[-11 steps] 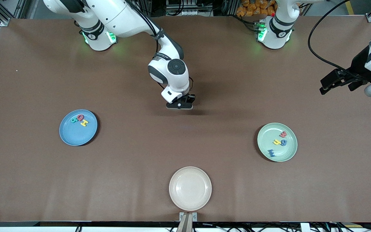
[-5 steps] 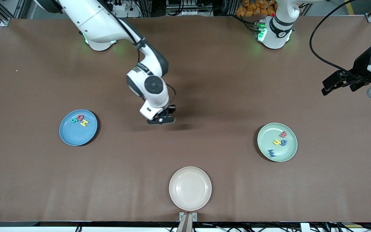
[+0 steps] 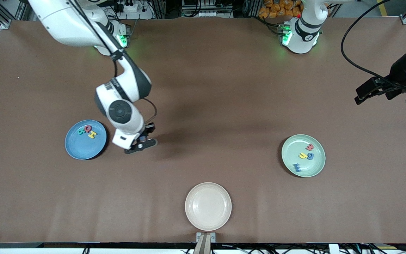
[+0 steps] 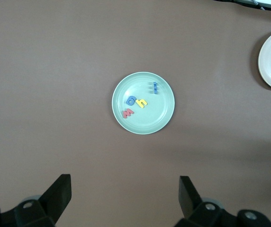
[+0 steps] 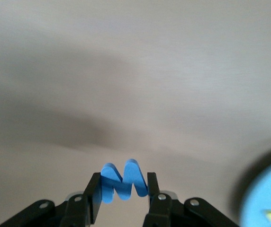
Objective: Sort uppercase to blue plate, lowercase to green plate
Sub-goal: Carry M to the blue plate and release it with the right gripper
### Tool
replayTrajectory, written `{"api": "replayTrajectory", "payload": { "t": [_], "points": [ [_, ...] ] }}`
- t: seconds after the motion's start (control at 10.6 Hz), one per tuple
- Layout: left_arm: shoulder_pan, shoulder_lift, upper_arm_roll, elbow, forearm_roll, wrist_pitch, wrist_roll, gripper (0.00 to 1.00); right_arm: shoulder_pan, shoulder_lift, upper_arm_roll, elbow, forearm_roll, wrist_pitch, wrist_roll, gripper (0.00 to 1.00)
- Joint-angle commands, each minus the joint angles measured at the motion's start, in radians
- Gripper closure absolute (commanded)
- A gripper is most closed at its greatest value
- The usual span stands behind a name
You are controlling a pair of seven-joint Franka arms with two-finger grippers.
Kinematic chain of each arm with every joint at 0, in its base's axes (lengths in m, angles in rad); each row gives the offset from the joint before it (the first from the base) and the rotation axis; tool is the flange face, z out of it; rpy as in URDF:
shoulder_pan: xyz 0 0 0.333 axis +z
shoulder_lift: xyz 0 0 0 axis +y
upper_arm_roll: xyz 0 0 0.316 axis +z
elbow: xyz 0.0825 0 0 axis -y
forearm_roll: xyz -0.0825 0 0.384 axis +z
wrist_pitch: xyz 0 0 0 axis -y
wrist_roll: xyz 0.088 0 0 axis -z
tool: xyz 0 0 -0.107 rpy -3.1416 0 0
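The blue W [image 5: 124, 186], light, squashy foam by my guess, sits pinched across its outer strokes in my right gripper [image 5: 122, 196], over the worktop [image 3: 203, 106] just beside the blue plate [image 3: 79, 148]. My left gripper [image 4: 126, 198] waits open, high above the green plate [image 4: 161, 85].

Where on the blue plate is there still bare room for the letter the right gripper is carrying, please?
The blue plate is bare over the half nearer the front camera; its three letters crowd the rim farthest from it. The right gripper, shut on the blue W, is over the table beside that plate. The left gripper waits open, high above the green plate.
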Motion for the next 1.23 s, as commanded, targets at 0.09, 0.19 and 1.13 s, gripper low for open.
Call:
{"api": "replayTrajectory", "payload": {
  "t": [0.09, 0.19, 1.13],
  "points": [
    [0.003, 0.003, 0.003, 0.014, -0.005, -0.020, 0.000, 0.00, -0.018, -0.083, -0.150, -0.099, -0.005, -0.009, -0.272, 0.68],
    [0.003, 0.003, 0.003, 0.014, -0.001, -0.020, 0.000, 0.00, -0.023, -0.088, -0.187, -0.128, -0.005, 0.001, -0.329, 0.68],
    [-0.011, 0.019, -0.007, 0.014, 0.053, -0.036, 0.009, 0.00, -0.032, -0.088, -0.284, -0.258, 0.110, 0.107, -0.486, 0.19]
  ]
}}
